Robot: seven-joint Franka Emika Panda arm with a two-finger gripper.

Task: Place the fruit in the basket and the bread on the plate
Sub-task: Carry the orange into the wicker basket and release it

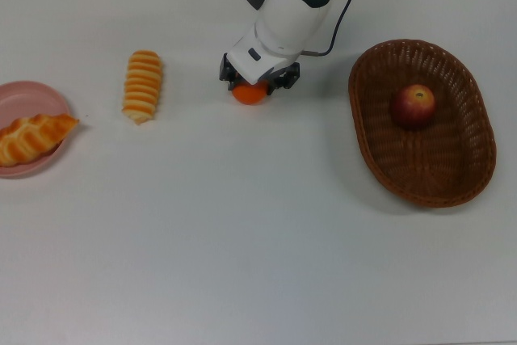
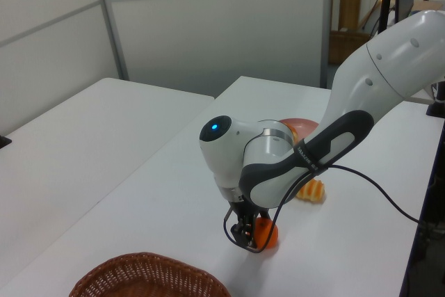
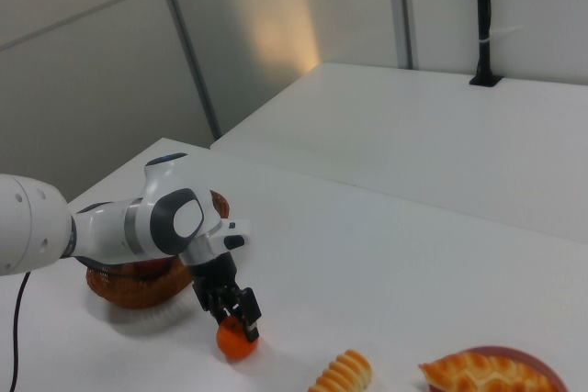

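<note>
Claw [image 1: 251,80] straddles tangerine [image 1: 250,94]; ridged roll [image 1: 143,86] nearby.

Two fruit: one apple [image 1: 414,105], one tangerine [image 1: 250,93]. Two bread pieces: braided loaf [image 1: 32,138], ridged roll [image 1: 143,86]. One basket [image 1: 452,175]. One plate [image 1: 32,98].

A white table [image 1: 242,224] is carrying a pink plate [image 1: 32,101], a ridged roll [image 1: 143,85], a tangerine [image 1: 250,94] and a wicker basket [image 1: 420,171].

no readable text, labels or signs
</note>
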